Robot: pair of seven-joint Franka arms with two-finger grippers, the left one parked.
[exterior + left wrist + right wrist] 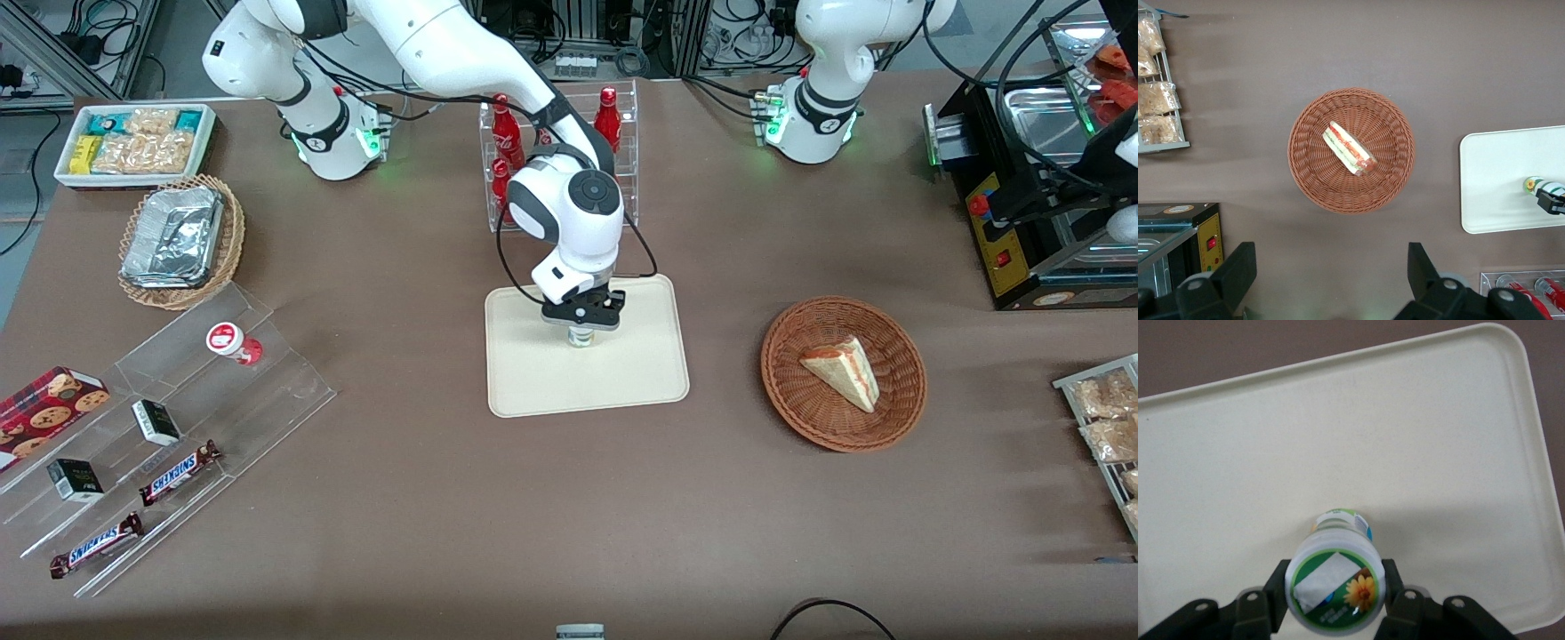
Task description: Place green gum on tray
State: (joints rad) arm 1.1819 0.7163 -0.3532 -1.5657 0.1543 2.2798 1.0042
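- The right arm's black gripper (pixel 1335 603) squeezes the small white-and-green gum bottle (pixel 1336 583) just over the middle of the flat cream plastic tray (pixel 640 373).
- Lower it gently, keep it upright, then let go.

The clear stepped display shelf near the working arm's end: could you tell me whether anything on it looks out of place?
No. A red-and-white bottle stands upright on the clear shelf, and the small boxes there stand upright. Elsewhere nothing looks odd: the gripper holds the green gum upright over the tray.
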